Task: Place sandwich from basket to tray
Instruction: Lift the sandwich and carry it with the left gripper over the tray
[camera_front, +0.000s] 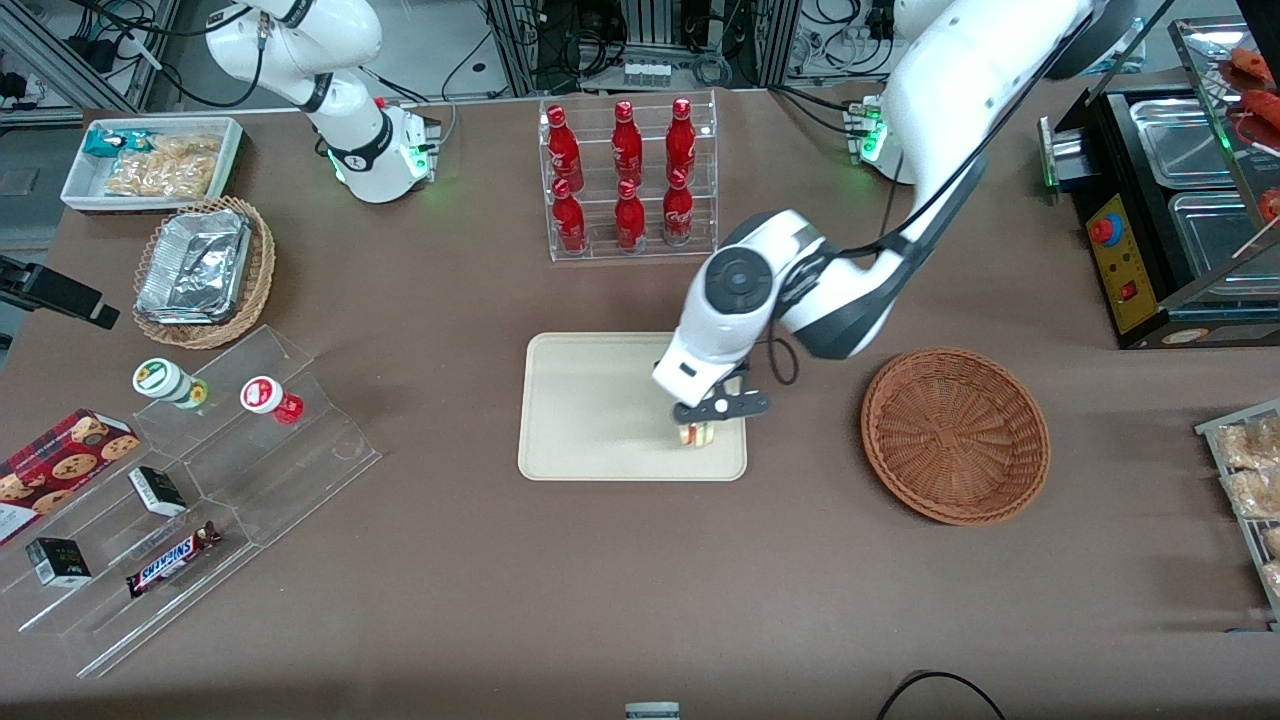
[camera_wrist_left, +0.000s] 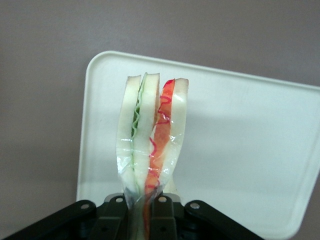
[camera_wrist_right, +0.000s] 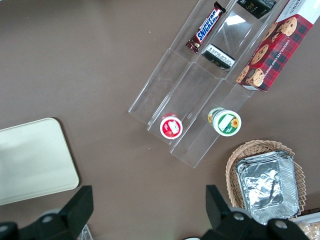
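Now: sandwich over the tray

The gripper (camera_front: 700, 428) pinches the wrapped sandwich (camera_wrist_left: 152, 135) by one end, holding it above the tray (camera_front: 585, 405), near the corner closest to the wicker basket (camera_front: 955, 435), which sits empty.

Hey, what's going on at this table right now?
The working arm's gripper is shut on a wrapped sandwich and holds it over the cream tray, at the tray's corner nearest the round brown basket. That basket sits beside the tray with nothing in it. The sandwich has not been let go yet.
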